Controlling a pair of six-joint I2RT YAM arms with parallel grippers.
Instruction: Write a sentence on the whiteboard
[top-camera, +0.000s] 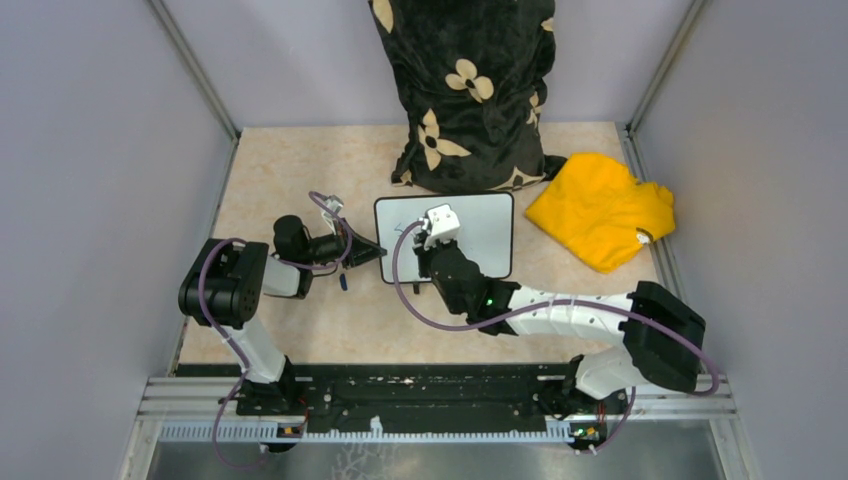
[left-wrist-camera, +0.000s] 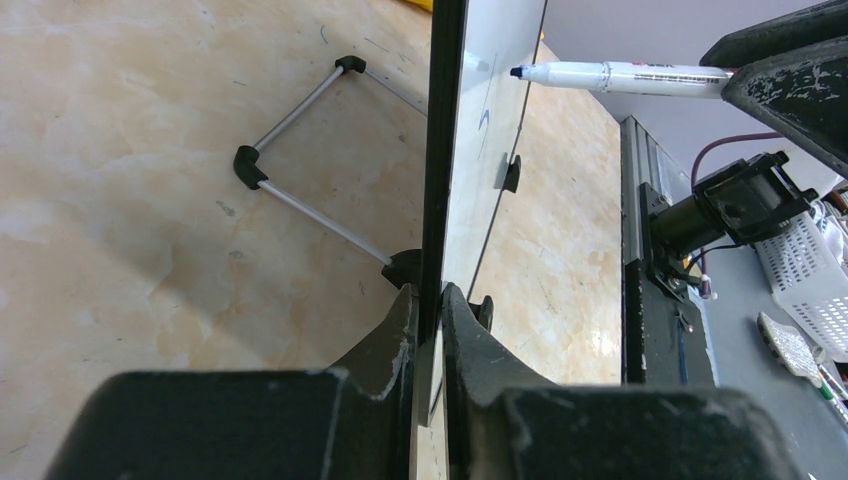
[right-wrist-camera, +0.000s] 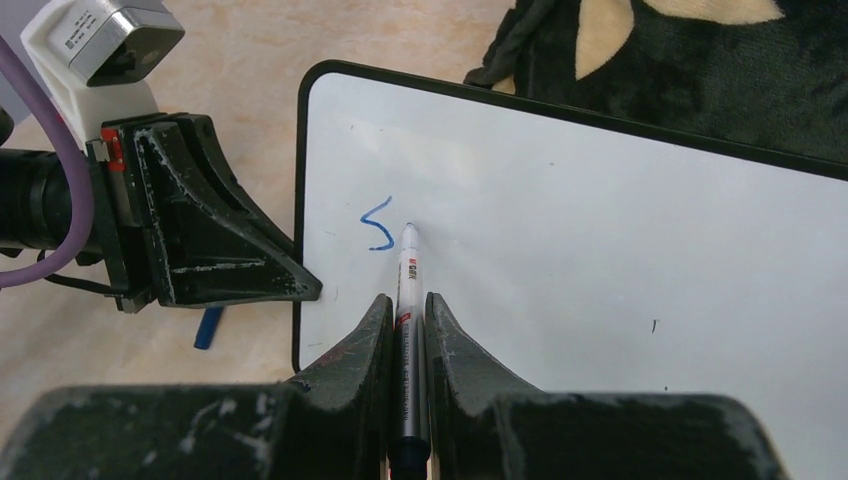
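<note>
whiteboard, lone blue letter, apparently "s", marker label unreadable

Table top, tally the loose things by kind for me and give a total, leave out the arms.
cloth things: 2, the black flowered pillow and the yellow cloth
whiteboard: 1
marker: 1
small blue piece beside the board, maybe a cap: 1
total: 5

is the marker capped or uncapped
Uncapped: the marker in the right gripper shows a bare blue tip, and a blue letter s is on the whiteboard.
</note>
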